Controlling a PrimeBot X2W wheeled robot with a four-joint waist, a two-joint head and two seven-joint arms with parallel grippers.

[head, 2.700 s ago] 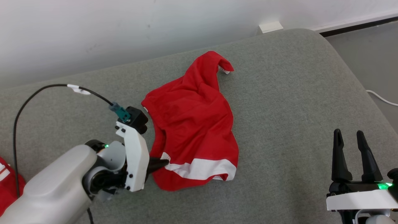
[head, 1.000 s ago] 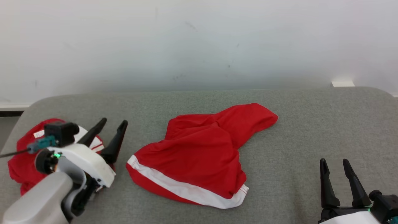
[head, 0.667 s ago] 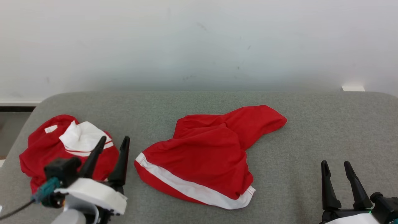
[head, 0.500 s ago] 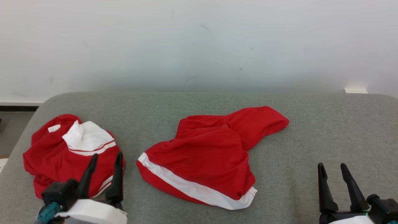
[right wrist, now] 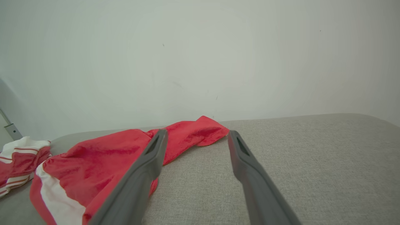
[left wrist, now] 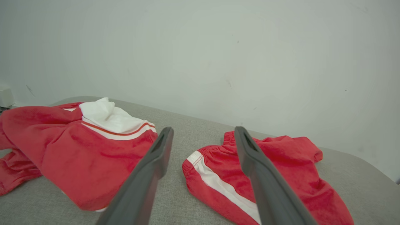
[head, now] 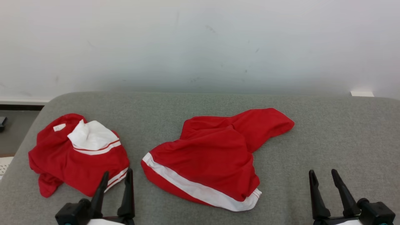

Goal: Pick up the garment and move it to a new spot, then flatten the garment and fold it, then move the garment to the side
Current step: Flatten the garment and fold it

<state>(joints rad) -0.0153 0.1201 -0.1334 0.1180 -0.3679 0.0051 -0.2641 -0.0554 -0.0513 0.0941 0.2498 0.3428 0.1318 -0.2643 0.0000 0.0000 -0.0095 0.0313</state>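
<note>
On the gray cushion [head: 328, 131]: two red clothes lie apart.
Garment [head: 212, 156]: crumpled in the middle, white stripe along its near edge.
Other red cloth [head: 78, 156]: at the left end.
Left claw [head: 118, 172]: wide, empty, by the gap between the clothes.
Right claw [head: 322, 172]: wide, empty, right of the garment.

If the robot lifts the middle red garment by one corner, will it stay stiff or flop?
Probably flop: the red garment lies rumpled, folded over itself. Likely light, thin cloth. Pushed, it may bunch on the grey cushion.
</note>
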